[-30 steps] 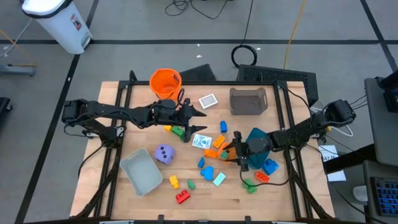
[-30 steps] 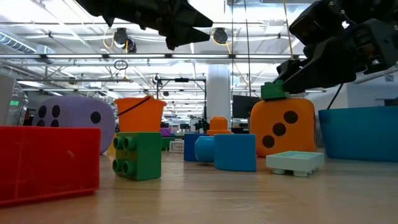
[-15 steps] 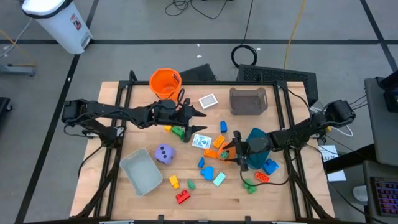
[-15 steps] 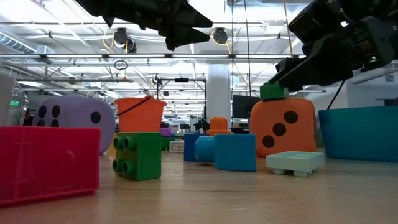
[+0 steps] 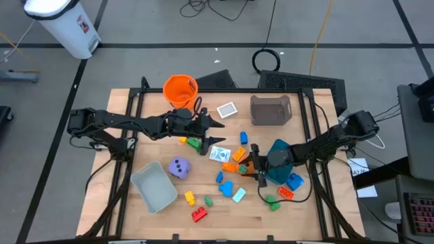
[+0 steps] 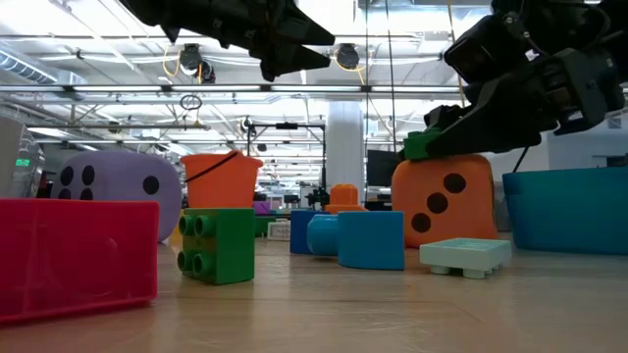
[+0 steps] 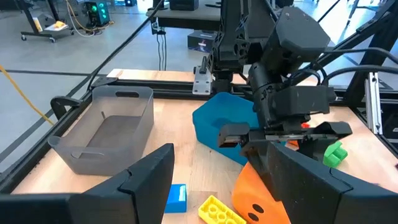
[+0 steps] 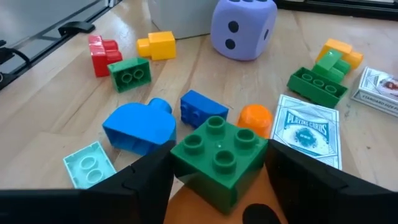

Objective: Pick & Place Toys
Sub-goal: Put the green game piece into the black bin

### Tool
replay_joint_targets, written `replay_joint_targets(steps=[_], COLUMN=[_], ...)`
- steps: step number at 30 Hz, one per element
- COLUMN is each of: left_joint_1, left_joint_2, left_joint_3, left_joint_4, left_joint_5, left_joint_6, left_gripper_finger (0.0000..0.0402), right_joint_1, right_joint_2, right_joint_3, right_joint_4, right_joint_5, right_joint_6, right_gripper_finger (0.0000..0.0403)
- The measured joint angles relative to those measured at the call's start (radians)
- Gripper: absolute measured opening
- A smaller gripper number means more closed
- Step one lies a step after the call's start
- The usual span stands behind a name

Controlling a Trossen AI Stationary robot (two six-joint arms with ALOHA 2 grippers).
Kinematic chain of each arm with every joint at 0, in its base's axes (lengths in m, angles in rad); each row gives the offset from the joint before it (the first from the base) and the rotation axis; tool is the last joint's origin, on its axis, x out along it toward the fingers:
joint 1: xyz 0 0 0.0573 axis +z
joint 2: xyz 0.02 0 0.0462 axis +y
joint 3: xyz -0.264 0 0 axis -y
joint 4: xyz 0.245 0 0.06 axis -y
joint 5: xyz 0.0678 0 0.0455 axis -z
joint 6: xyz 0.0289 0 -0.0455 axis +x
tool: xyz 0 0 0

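Right gripper (image 8: 217, 180): your fingers are closed on a green block (image 8: 217, 149), held just above the orange die (image 6: 444, 199), beside the teal bin (image 5: 279, 150) on the table's right half.
Left gripper (image 5: 220, 125): you have it hanging in the air over the middle of the table, fingers spread and nothing between them.
Risk, slip: the green block looks pinched by its sides only; a quick swing could twist it out, and it would fall among the toys below.
Risk, knock: the block sits so close over the die that lowering or sliding sideways may nudge the die into the playing cards (image 8: 305, 134) just beside it.
Risk, bin: the teal bin leans tilted in the left wrist view; brush it with the arm and it may shift or tip further.
Risk, arms: your two grippers face each other across the centre, so watch they don't meet.
Block's look: square, glossy green, four round studs on top, hard plastic.
Other toys: blue piece (image 8: 138, 126), mint block (image 8: 89, 163), red block (image 8: 102, 48), purple die (image 8: 242, 28) lie scattered, the die right beside the grey bin (image 5: 154, 186).
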State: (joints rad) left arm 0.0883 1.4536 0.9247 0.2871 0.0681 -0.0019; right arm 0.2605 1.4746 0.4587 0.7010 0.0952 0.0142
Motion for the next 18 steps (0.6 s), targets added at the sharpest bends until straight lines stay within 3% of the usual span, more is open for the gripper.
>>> replay_joint_targets(steps=[10,18], left_joint_1=[0.000,0.000], left_joint_2=[0.000,0.000], left_joint_3=[0.000,0.000], left_joint_4=[-0.002,-0.016], left_joint_5=[0.000,0.000], left_joint_6=[-0.001,-0.008], left_gripper_finger=[0.0267,0.0267], right_joint_1=[-0.013,-0.019], right_joint_2=[0.002,-0.007], right_joint_3=[0.000,0.000], right_joint_4=[0.034,0.101], right_joint_5=[0.007,0.008], right_joint_6=[0.007,-0.002], right_gripper_finger=[0.0187,0.0202])
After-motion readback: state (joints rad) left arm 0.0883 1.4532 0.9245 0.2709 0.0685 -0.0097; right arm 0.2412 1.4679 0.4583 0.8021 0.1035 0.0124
